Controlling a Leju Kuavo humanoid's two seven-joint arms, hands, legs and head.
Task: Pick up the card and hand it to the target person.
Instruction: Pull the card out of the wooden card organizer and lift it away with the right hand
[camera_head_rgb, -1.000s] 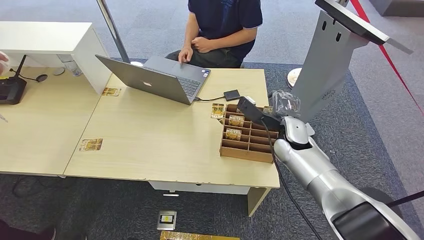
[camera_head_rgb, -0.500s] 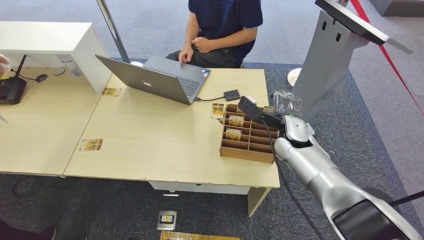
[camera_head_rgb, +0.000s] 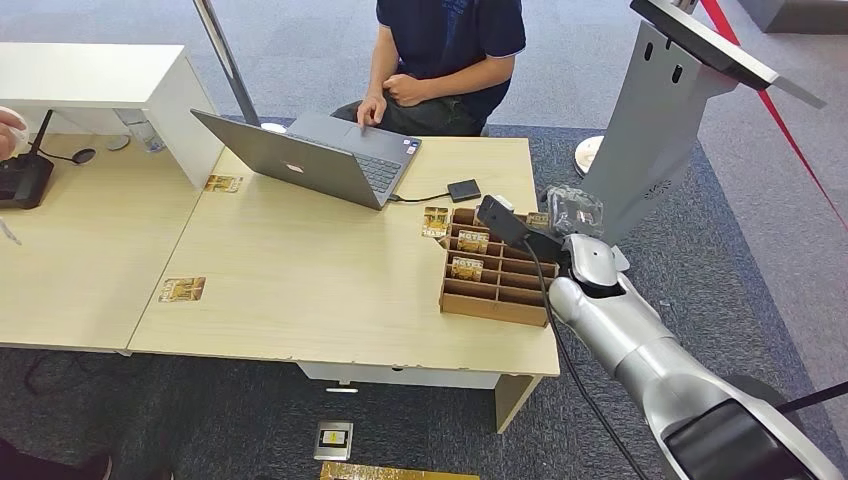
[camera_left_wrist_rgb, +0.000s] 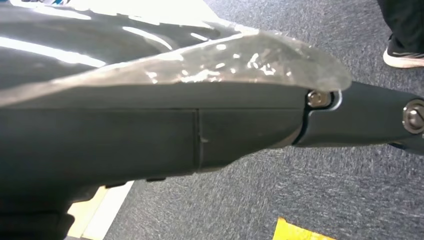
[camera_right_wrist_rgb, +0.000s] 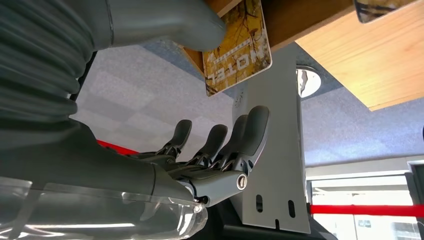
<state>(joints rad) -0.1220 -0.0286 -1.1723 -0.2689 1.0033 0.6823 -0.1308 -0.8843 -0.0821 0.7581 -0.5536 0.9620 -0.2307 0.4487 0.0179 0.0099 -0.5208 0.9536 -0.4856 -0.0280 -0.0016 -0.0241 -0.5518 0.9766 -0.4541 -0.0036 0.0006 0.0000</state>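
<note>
At the tabletop's (camera_head_rgb: 300, 270) right edge: right hand (camera_right_wrist_rgb: 200, 150) by the card box (camera_head_rgb: 497, 268).
Fingers spread, thumb (camera_right_wrist_rgb: 170, 22) touching a "HOTEL" card (camera_right_wrist_rgb: 239, 47); grip not confirmable.

The right arm (camera_head_rgb: 640, 350) is a smooth silver tube that darkens to black near the shoulder, with a black cable (camera_head_rgb: 560, 340) running along it. A black camera block (camera_head_rgb: 505, 222) sits just behind the right hand (camera_right_wrist_rgb: 220, 150), beside a crinkled clear plastic cover (camera_head_rgb: 572, 208). The hand has a grey ribbed cuff (camera_right_wrist_rgb: 40, 75), a thick grey thumb (camera_right_wrist_rgb: 165, 25), darker fingers (camera_right_wrist_rgb: 250, 135) and a silver screw (camera_right_wrist_rgb: 242, 182) near the finger bases.
</note>
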